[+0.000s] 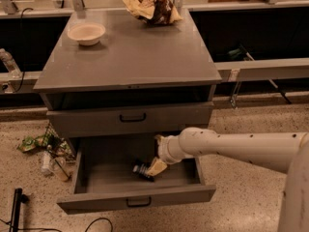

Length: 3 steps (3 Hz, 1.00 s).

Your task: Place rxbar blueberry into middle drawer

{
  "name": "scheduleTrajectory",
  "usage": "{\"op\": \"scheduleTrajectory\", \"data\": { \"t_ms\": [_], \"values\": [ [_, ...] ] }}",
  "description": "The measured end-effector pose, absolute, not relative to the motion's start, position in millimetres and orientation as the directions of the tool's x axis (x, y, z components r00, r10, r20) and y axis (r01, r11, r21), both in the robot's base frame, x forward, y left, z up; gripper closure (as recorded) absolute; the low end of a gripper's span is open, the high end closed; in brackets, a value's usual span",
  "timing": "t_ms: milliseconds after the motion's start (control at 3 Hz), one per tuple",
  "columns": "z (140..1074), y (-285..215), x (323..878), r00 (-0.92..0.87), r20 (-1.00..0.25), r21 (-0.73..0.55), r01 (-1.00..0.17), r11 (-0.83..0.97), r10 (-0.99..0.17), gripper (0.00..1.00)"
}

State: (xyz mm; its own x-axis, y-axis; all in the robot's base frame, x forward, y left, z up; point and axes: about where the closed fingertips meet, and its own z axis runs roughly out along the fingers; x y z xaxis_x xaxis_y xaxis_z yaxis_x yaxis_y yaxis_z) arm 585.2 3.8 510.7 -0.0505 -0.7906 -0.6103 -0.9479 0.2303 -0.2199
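The middle drawer [96,201] is pulled out at the bottom of the grey cabinet, its grey floor showing. The rxbar blueberry [142,170], a small dark bar with white lettering, is low in the drawer near the middle of the floor. My gripper [153,167] reaches into the drawer from the right on a white arm [231,149], and its tip is right against the bar's right end. The bar rests on the floor and is not held.
A closed grey drawer front [130,118] sits above the open drawer. On the cabinet top [135,57] stand a beige bowl [87,33] and a tan-and-brown snack bag [152,7]. Litter and bottles [46,151] lie on the floor at the left. A black post [16,207] and cable are at bottom left.
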Motion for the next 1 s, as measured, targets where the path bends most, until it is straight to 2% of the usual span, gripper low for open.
{"op": "scheduleTrajectory", "data": {
  "t_ms": [333,667,1000],
  "values": [
    [534,-21,567,-0.133,-0.632,-0.207,-0.920,0.333,-0.763,0.34],
    [565,-48,533,-0.199,-0.700,-0.175,-0.883,0.435,-0.685,0.64],
    [607,-76,511,-0.276,-0.700,-0.149,-0.846,0.512,-0.659,0.53]
  ]
}}
